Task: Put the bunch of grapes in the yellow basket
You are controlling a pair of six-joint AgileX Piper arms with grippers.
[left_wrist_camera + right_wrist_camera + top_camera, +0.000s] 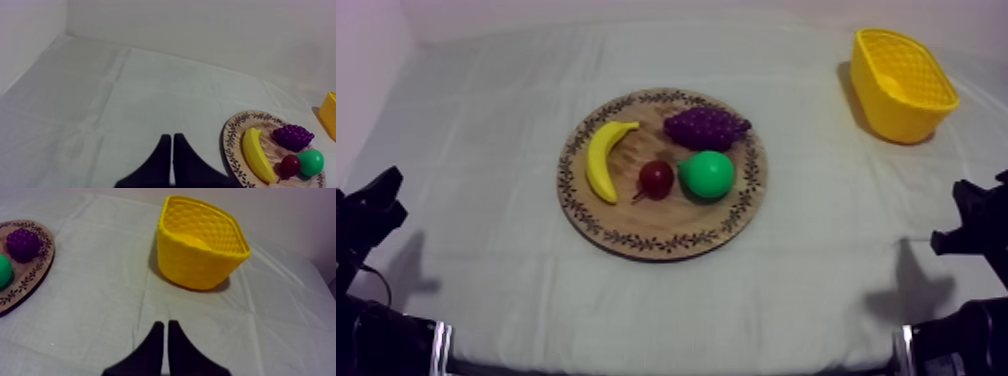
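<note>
At the far right part of the round wooden board (666, 222): the bunch of grapes (707, 127), untouched by either arm. Lies just beyond the green pear (707, 174), with the small red fruit (656, 178) and the banana (604, 158) to the left on the same board. Well apart, at the far right of the table: the yellow basket (899, 118), no grapes inside. Left gripper (172, 139) low at the near left, fingers pressed together into a narrow wedge, gripping nothing. Right gripper (164, 324) likewise at the near right, fingers pressed together, pointing toward the basket. Seems nothing of the task done yet: reaching, opening, grasping, lifting, carrying across and dropping into the basket all left. Looks like work for the right arm, nearer to the basket
</note>
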